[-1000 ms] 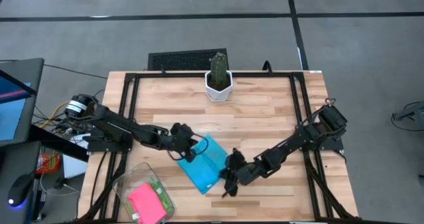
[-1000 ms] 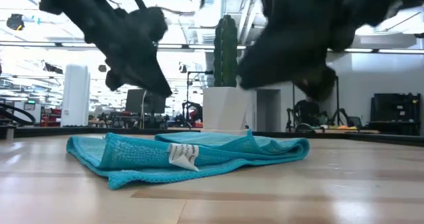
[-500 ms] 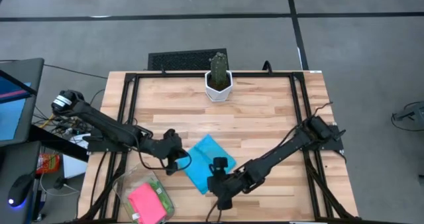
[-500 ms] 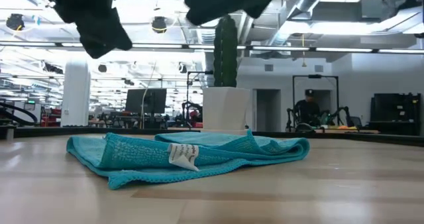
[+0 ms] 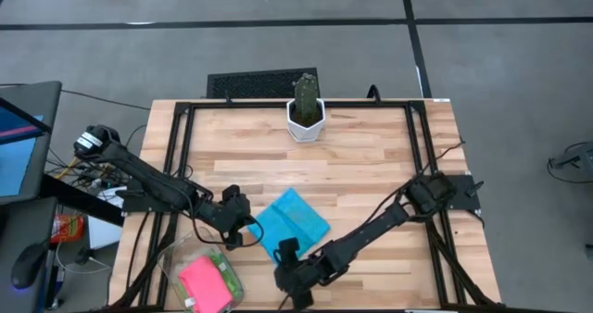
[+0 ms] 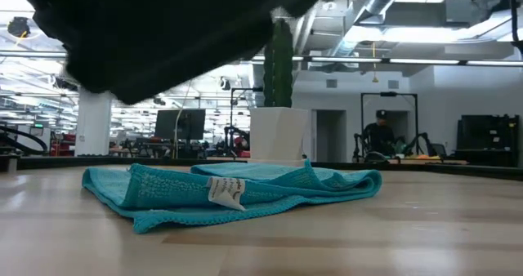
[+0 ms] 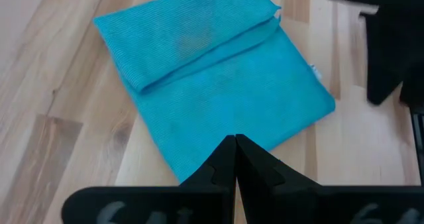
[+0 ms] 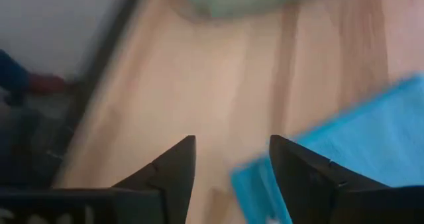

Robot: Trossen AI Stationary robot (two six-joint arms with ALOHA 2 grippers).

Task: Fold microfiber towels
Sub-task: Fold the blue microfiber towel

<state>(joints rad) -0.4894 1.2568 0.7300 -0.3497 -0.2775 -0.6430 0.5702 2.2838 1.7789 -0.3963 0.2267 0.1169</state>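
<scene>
A sky blue microfiber towel (image 5: 293, 222) lies folded on the wooden table, one flap (image 7: 189, 38) doubled over its far part, and a white tag (image 6: 226, 193) shows at its near edge. My left gripper (image 5: 243, 228) hovers shut just left of the towel, fingertips (image 7: 234, 151) above its near corner. My right gripper (image 5: 284, 276) stands open by the table's near edge, below the towel, with nothing between its fingers (image 8: 179, 168). Pink and green towels (image 5: 206, 278) lie in a clear bin.
The clear plastic bin (image 5: 185, 248) stands at the near left corner, close to both grippers. A cactus in a white pot (image 5: 305, 114) stands at the far edge's middle. Bare wood lies to the towel's right and behind it. A black frame (image 5: 181, 142) borders the table.
My left gripper has drawn back from the towel toward the table's left edge and risen a little. My right gripper has swept from the towel's right side toward the near edge and leftward, rolling as it went. The towel has stayed where it lay.
</scene>
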